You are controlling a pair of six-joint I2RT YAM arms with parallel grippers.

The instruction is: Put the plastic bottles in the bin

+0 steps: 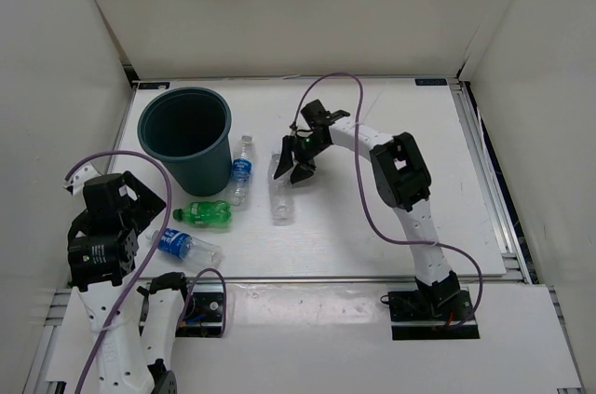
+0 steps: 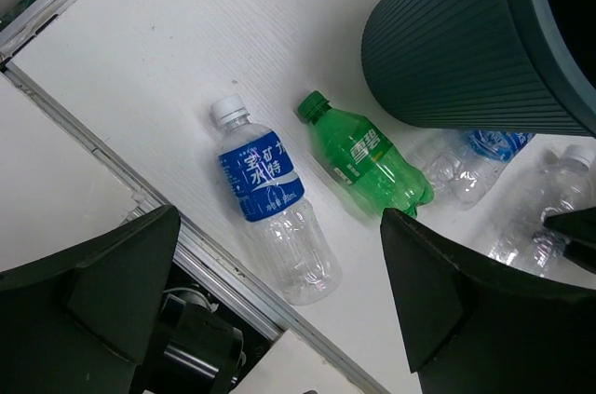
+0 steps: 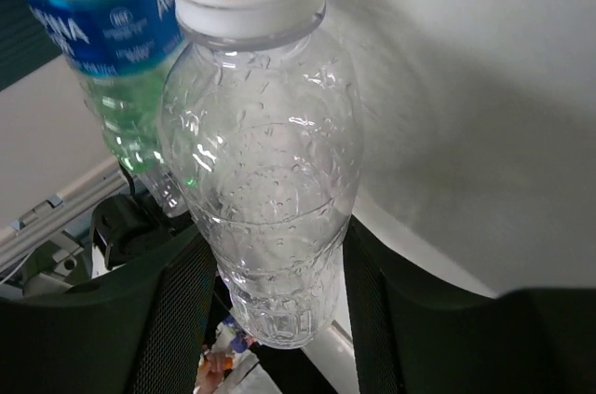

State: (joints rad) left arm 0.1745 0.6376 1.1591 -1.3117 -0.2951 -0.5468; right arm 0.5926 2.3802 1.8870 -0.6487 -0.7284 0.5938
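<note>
The right pincer [image 1: 296, 170] is clamped on the plain clear bottle [image 1: 280, 200], a finger pressed to each side, with the bottle lying on the white tabletop [image 1: 410, 105] at 4 o'clock from the dark teal bin [image 1: 200, 170]. A blue-labelled bottle [image 1: 241, 170] lies just beside the bin, between it and the gripped bottle. The green bottle [image 1: 207, 213] lies at the bin's 6 o'clock, and a second blue-labelled bottle [image 1: 182, 245] lies at 7 o'clock from the green one. The left pincer [image 2: 279, 222] hangs over that pair, jaws spread wide apart.
</note>
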